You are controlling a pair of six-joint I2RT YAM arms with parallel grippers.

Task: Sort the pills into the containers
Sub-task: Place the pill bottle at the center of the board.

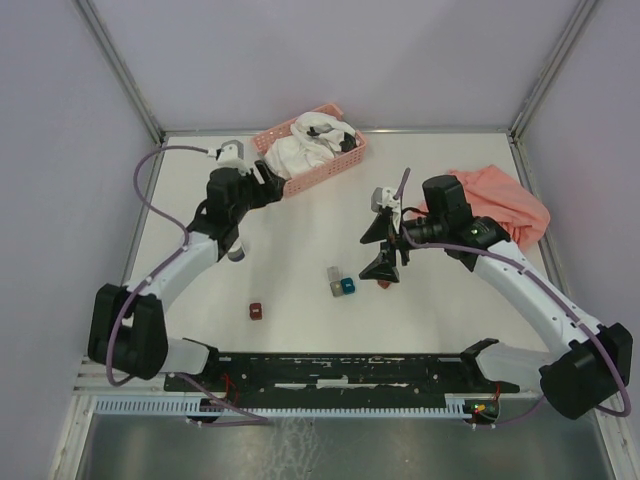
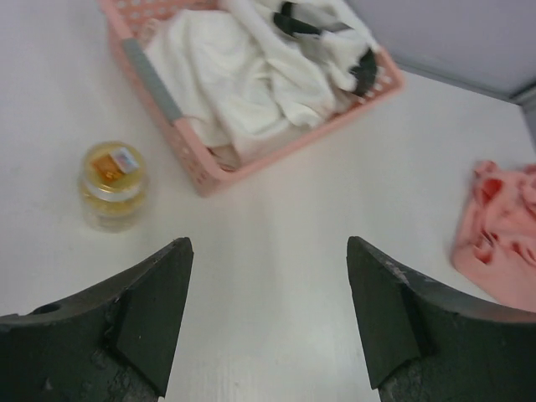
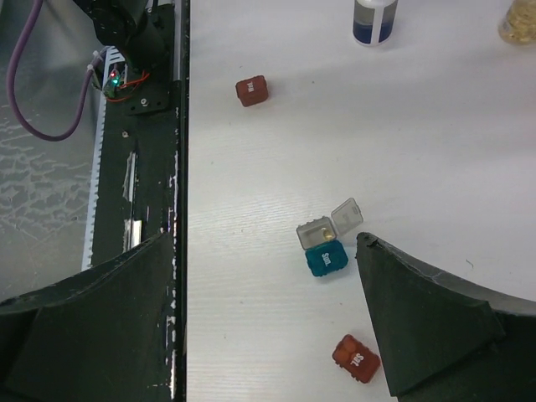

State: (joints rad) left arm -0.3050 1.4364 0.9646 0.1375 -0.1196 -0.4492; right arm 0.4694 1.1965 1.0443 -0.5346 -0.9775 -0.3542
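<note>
Four cube containers [image 1: 348, 286]: grey box [image 3: 316, 234] hinged open, contents too small to tell, teal box [image 3: 325, 260] touching; dark red boxes [image 3: 251, 90] separate. Pills [image 2: 112, 194] amber, in clear jar [image 2: 113, 172] beside slatted pink basket [image 2: 201, 172]. Left gripper [image 2: 268, 243], right gripper [image 3: 261, 237]: spread, empty.

Grey box [image 3: 316, 235] lid open, touching teal box [image 3: 326, 259]; gripper [image 3: 262, 238] spread.

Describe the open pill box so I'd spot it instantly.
Start at the table centre, just left of the right hand. Two tiny boxes sit together there; pick the grey box, not the teal box: its lid stands open.
</note>
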